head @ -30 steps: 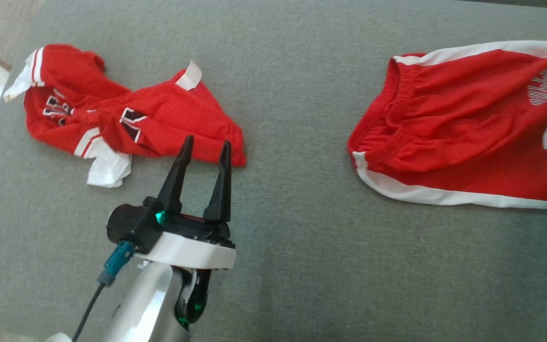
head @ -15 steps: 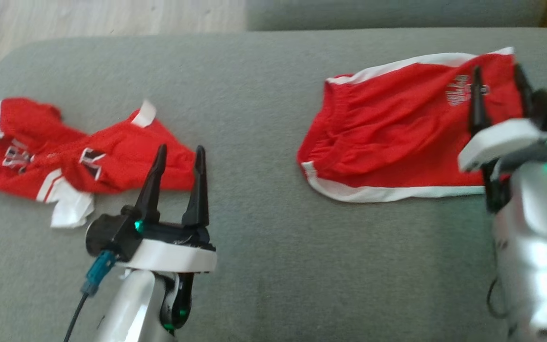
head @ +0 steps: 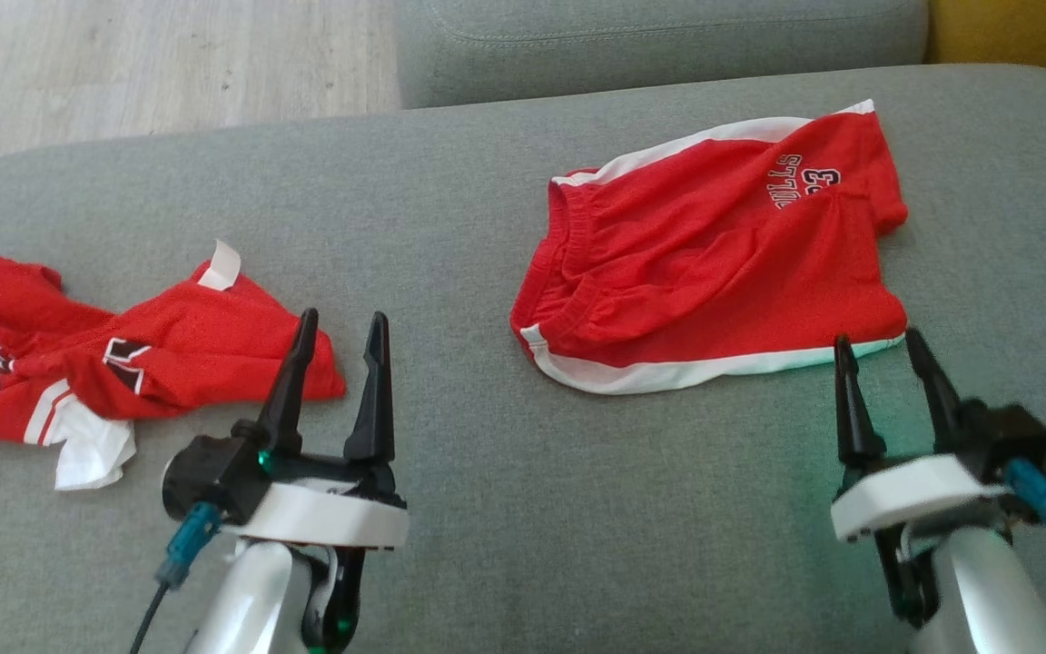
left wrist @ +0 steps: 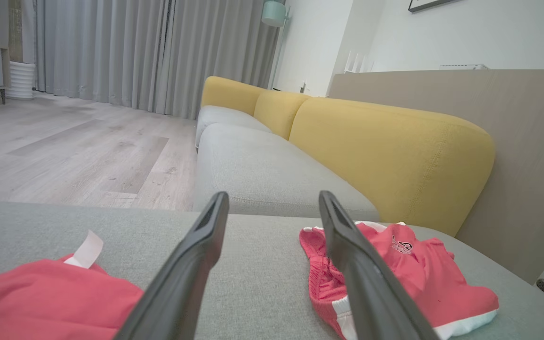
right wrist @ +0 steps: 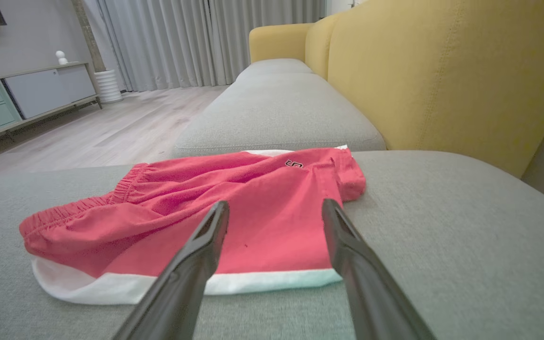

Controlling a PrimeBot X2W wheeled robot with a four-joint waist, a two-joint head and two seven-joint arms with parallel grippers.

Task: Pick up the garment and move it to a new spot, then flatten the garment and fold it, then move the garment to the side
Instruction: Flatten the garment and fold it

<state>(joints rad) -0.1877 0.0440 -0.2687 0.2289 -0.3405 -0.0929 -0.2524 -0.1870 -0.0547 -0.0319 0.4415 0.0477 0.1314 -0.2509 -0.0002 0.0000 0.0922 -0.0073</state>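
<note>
Right end effector (head: 876, 338), withdrawn off the shorts (head: 714, 272), sits just beside their hem, fingers apart; left end effector (head: 343, 315), likewise apart, is well left of them.

Left gripper (head: 343, 316): 2 long black fingers (head: 288, 391) tapering to thin tips, set on a black block w/ a small green LED (head: 262, 459). Below that a white collar (head: 323, 518), then a silver forearm (head: 246, 595). Teal connector (head: 185, 543) on its left side w/ a thin black cable (head: 149, 616). Right gripper (head: 876, 337): same build, connector & cable on its right side. Close up, fingers look dark grey w/ a flat bevelled face.
</note>
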